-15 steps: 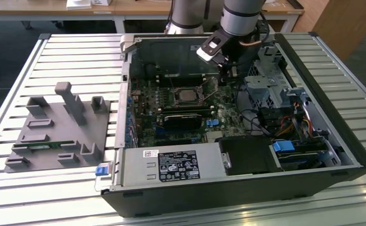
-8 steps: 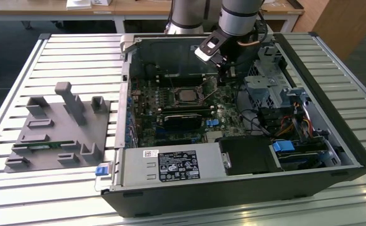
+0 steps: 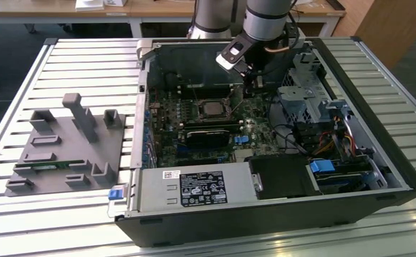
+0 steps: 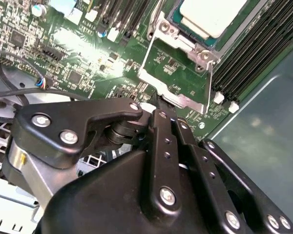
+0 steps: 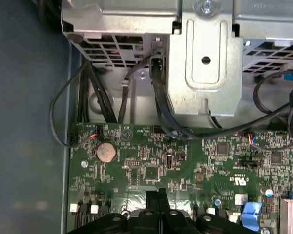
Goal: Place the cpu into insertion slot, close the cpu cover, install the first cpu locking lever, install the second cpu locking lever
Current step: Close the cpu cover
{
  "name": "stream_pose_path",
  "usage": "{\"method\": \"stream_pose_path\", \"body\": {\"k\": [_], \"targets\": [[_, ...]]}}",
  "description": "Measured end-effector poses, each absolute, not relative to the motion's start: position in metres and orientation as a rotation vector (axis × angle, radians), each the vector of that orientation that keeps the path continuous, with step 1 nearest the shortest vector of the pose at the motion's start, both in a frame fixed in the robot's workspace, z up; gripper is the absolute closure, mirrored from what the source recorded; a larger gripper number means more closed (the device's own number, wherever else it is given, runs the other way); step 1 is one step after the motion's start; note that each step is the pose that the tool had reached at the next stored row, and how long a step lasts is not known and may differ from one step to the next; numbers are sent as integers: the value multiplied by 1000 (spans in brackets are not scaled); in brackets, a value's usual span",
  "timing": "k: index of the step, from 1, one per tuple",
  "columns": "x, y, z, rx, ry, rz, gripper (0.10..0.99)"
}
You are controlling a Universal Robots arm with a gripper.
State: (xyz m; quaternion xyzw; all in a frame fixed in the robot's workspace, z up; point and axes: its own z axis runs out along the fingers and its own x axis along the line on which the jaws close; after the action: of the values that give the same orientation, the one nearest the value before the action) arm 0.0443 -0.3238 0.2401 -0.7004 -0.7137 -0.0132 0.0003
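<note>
The cpu (image 4: pixel 210 17) sits in the insertion slot (image 4: pixel 201 52), in the middle of the green board (image 3: pixel 172 123). Just past it, toward the exterior view's right, the cpu cover (image 4: pixel 185 102) is flipped open. The gripper (image 4: pixel 159 103) has its fingers squeezed together, tips touching the cover's edge.

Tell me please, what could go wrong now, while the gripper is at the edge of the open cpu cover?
1. The gripper meets the open cpu cover only at its thin edge. It may slip off, and the cover could drop hard on the cpu lying in the insertion slot.
2. In the exterior view the arm's wrist stands close to the drive cage and the loose cables; a swing may snag them.
</note>
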Motion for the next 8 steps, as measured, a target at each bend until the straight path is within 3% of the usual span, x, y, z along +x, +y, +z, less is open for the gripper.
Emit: {"method": "stream_pose_path", "body": {"k": [8], "targets": [[34, -324, 240, -2200, -2242, -42, 980]]}}
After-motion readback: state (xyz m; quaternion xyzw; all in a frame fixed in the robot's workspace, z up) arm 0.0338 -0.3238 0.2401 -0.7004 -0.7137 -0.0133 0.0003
